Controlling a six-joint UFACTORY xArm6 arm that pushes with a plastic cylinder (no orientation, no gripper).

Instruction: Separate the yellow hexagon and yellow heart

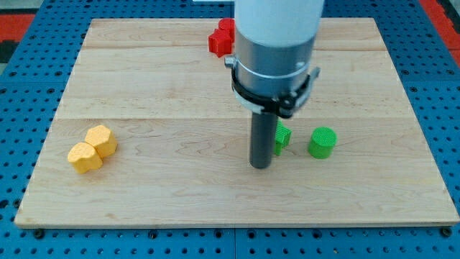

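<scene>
Nothing done yet: yellow hexagon (101,139) and yellow heart (85,157) sit touching near the surface (165,86) lower left corner, separation all left to do. My tip (259,165) is down mid-surface, well right of them, just beside a half-hidden green block (283,136); green cylinder (322,142) further right, red blocks (222,38) at top. Arm hangs vertical; no pincer on this rig, so no grasp state to tell.

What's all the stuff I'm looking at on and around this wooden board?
yellow hexagon: 1, yellow, view's left, touching the heart.
yellow heart: 1, yellow, just below-left of the hexagon.
red blocks: shapes and number unclear, red, view's top, partly hidden by the arm.
green cylinder: 1, green, right of centre.
green block: 1, green, partly behind the rod.
wooden board: 1, light wood, on a blue base.
my tip: 1, dark rod end, centre, far from the yellow pair.
</scene>
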